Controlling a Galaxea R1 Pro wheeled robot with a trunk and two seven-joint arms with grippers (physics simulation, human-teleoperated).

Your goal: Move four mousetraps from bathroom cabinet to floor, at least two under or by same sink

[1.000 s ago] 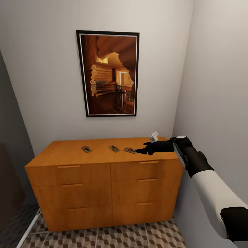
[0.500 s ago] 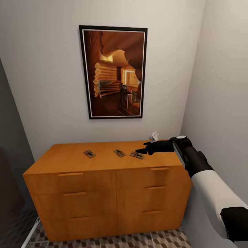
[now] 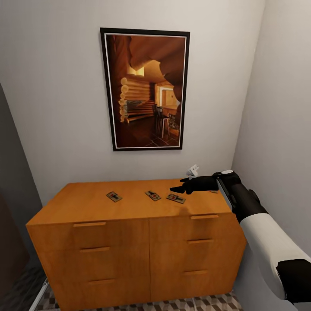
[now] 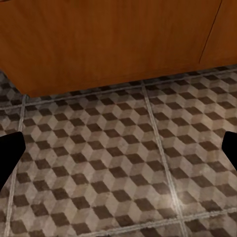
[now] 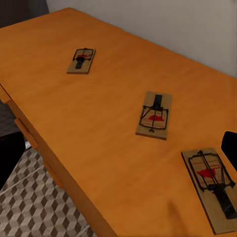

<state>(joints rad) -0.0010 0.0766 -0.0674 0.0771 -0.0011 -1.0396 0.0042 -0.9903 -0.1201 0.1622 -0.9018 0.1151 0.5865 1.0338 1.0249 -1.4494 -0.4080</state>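
The right gripper (image 3: 178,189) hangs at centre right of the head frame, just above the top of the orange-brown cabinet (image 3: 129,242), its jaws released and holding nothing, the tips just beside the nearest mousetrap (image 3: 176,198). 3 mousetraps lie in a loose row along the cabinet top: that one, a middle mousetrap (image 3: 153,195) and a far mousetrap (image 3: 114,196) toward the left of the frame, each flat, apart from the others and clear of the front edge. The likely step is the first pickup. A clean grasp would call for lowering the jaws squarely over the nearest board, closing across its narrow sides and keeping clear of the wire bar, since the thin board could skid on the smooth wood. A 4th trap cannot be confirmed; a small dark shape behind the right wrist is too obscured to identify. The nearest trap is cut off at the lower right of the right wrist frame. The left gripper (image 4: 118,150) points at the cube-patterned bathroom floor (image 4: 118,163) below the cabinet, jaws spread wide and empty. A framed picture (image 3: 146,90) hangs on the wall above.
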